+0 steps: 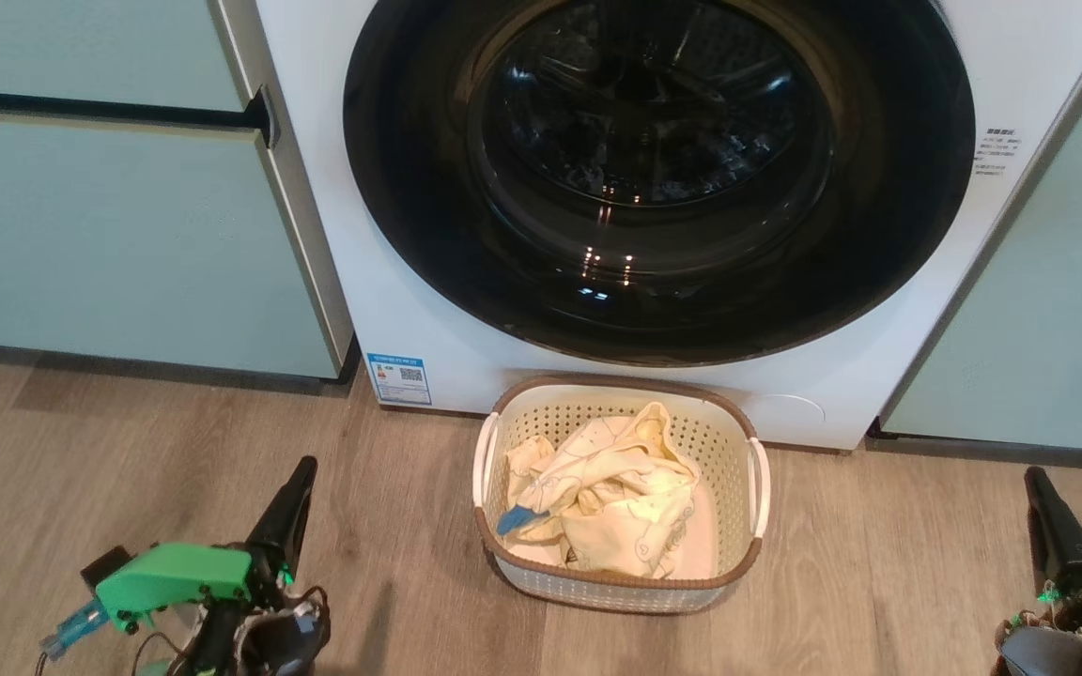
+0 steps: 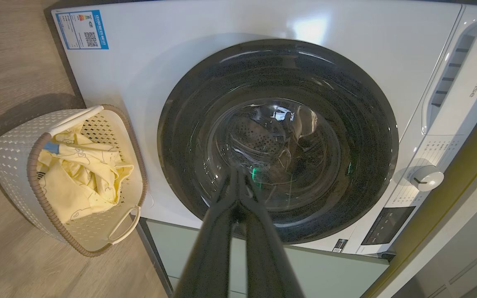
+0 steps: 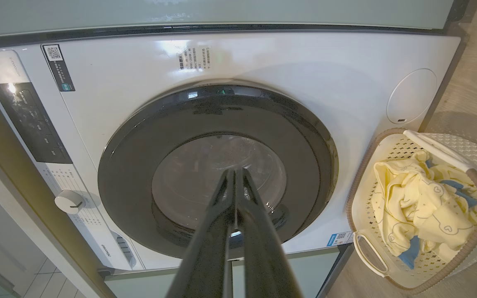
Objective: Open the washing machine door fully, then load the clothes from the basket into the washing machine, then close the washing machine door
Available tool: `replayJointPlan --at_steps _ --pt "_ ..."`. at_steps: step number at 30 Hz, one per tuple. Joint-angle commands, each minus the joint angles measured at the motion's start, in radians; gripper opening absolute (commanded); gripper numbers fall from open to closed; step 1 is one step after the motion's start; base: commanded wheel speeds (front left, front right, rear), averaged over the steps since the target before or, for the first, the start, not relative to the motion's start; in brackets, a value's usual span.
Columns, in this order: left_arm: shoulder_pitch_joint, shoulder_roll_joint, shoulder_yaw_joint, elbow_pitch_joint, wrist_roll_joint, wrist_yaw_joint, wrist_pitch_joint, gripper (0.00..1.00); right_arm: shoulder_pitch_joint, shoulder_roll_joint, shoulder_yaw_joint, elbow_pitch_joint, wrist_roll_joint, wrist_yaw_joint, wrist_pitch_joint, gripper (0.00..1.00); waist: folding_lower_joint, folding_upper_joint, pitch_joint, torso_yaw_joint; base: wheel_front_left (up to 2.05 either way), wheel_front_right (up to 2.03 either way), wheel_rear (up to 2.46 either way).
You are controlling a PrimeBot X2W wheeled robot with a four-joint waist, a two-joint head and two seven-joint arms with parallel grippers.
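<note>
washing machine door (image 1: 658, 169) shut, barring entry — basket (image 1: 597, 593) open-topped, reachable from above

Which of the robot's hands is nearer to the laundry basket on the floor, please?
Left. The left hand is just left of the basket, across a short stretch of floor; the right hand is farther off on its other side, near the picture's edge. Neither touches it.
</note>
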Motion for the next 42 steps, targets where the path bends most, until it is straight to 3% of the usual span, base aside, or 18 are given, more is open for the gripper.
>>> replayJointPlan --at_steps 1,42 --pt "-0.056 0.008 0.031 -0.028 0.009 -0.003 0.006 0.0 -0.056 -0.008 0.016 -0.032 -0.009 -0.003 0.006 0.0 0.0 0.0 0.0 0.0 0.0 0.0 0.0" --pt "-0.056 0.008 0.031 -0.028 0.009 -0.003 0.006 0.0 -0.056 -0.008 0.016 -0.032 -0.009 -0.003 0.006 0.0 0.0 0.0 0.0 0.0 0.0 0.0 0.0"
